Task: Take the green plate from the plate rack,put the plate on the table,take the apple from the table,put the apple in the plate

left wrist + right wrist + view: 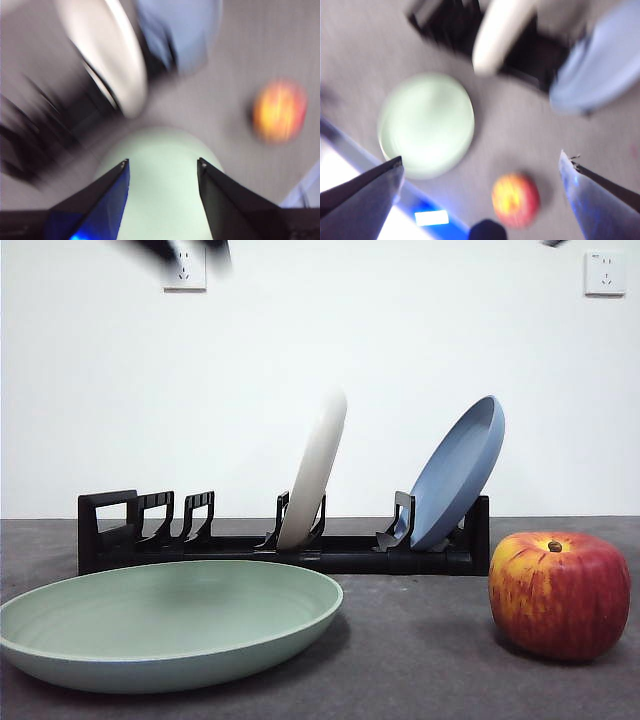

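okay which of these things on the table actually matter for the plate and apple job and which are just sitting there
Part of the job: green plate, flat on the table; apple, beside it on the table; plate rack.
Just there: cream-white plate and blue plate, both standing in the rack.

The table point(420, 650), a dark grey, faintly mottled matte surface, is carrying three things directly. The green plate point(165, 625) is lying flat at the near left, the apple point(558, 592) is sitting upright at the near right, well apart from the plate, and the plate rack point(285, 545) is standing long and low behind them both.
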Action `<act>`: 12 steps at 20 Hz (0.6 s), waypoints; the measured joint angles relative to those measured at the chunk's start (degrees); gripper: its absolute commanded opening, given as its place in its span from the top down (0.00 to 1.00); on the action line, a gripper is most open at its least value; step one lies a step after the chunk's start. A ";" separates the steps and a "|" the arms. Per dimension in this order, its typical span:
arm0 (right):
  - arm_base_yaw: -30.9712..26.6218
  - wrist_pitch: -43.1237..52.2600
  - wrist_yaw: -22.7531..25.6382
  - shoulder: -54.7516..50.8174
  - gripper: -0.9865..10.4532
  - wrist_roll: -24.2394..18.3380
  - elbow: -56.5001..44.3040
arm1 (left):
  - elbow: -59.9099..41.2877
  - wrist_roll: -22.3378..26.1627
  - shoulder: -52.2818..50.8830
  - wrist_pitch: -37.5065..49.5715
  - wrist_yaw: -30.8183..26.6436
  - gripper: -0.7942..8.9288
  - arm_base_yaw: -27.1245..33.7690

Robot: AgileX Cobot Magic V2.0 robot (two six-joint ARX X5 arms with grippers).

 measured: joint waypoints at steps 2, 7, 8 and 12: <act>0.00 -4.33 2.49 0.00 0.39 -0.96 0.00 | 7.48 1.68 -4.46 -2.19 -2.40 0.68 0.00; 0.00 -9.49 4.09 0.13 0.39 -1.88 -0.90 | 21.07 4.13 -10.54 -11.41 -9.22 0.68 0.00; 0.00 -9.18 4.09 0.09 0.39 -1.99 -2.99 | 23.12 4.26 -11.39 -14.08 -10.64 0.68 0.00; 0.87 -3.69 5.05 0.26 0.39 -1.42 -13.77 | 26.58 4.24 -13.20 -20.50 -14.10 0.68 0.00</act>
